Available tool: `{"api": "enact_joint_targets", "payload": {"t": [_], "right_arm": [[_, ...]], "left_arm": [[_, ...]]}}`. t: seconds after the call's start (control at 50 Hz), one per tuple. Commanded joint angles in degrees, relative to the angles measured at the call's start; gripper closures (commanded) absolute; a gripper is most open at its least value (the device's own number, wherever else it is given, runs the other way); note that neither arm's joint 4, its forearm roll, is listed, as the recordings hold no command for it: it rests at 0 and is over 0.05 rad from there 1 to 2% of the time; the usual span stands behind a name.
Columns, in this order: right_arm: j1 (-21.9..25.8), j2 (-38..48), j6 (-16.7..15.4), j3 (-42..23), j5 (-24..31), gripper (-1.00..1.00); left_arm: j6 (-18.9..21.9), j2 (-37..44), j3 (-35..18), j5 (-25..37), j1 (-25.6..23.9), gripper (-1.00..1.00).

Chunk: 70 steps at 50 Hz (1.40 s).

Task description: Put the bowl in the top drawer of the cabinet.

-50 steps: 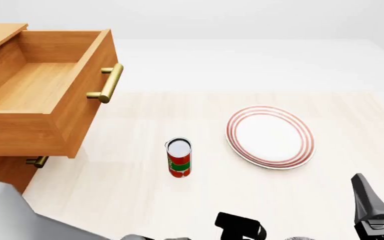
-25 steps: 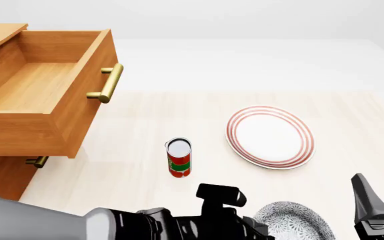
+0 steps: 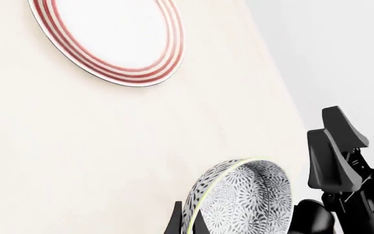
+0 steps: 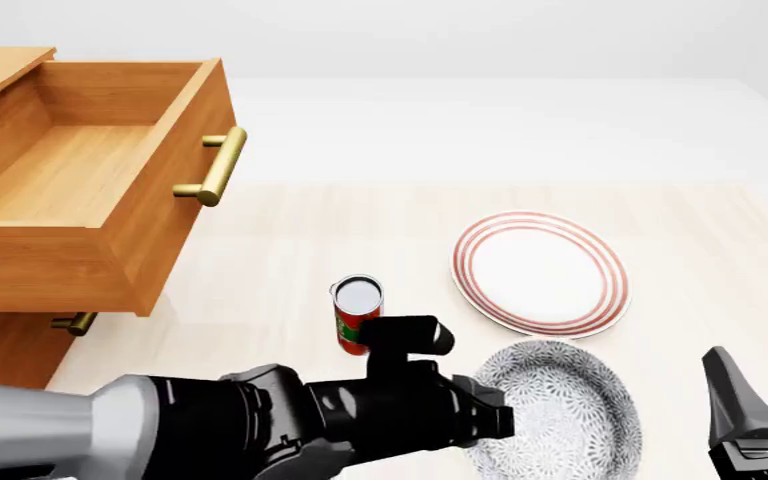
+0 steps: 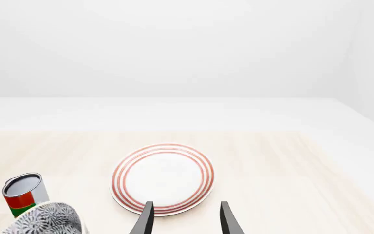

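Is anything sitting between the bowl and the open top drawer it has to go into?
Only the can stands on the table between the bowl, held in the left claw, and the open top drawer. Carried high, the bowl should pass over it.

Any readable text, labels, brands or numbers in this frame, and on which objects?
None can be read with certainty.
Can: red and green label, no letters legible.
Left arm: a pale mark at the front view's bottom-left edge, cut off and too small to read.
Bowl, plate, cabinet: pattern, rings or wood grain only.
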Motion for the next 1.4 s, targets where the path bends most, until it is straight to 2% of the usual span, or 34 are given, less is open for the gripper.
{"api": "enact_joint_targets", "payload": {"t": [0.02, 0.88, 1.4], "right_arm": [[0.0, 0.0, 0.0, 0.0, 0.0, -1.00], [0.0, 0.0, 0.0, 0.0, 0.0, -1.00], [0.0, 0.0, 0.0, 0.0, 0.0, -1.00]], "left_arm": [[1.0, -3.8, -0.7, 2.3, 2.3, 1.00], [6.5, -13.8, -6.8, 12.6, 7.9, 1.00], [9.5, -18.4, -12.8, 19.1, 10.9, 1.00]]}}
